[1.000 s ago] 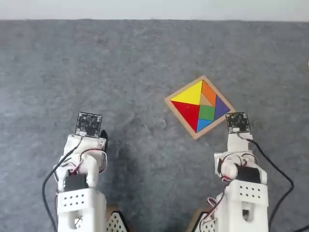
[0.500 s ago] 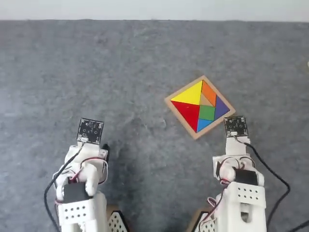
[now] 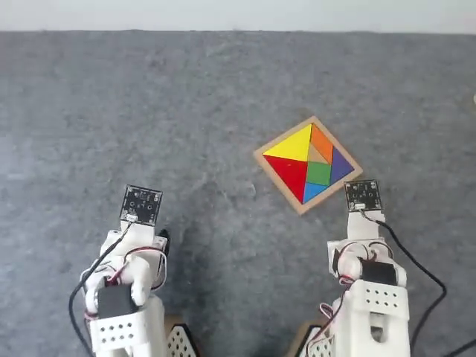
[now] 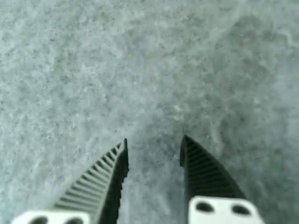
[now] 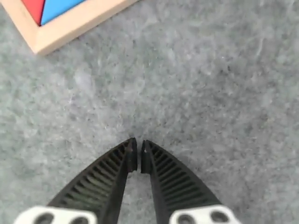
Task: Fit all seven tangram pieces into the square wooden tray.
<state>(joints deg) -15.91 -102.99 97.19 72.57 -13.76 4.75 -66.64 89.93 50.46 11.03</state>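
Withdrawal phase. Nearest us, the left tool [image 4: 154,139] hangs over bare table [image 3: 223,97], partly spread and empty. The right tool [image 5: 138,141] is all but closed on nothing, near a corner of the square wooden tray [image 5: 70,23]. Farther off, that tray lies cornerwise with all seven tangram pieces [image 3: 309,163] seated inside. We judge the fill complete, so we should draw straight back and keep the right tool off the rim. Against the earlier frames, both arms have pulled back and the tray is unmoved.
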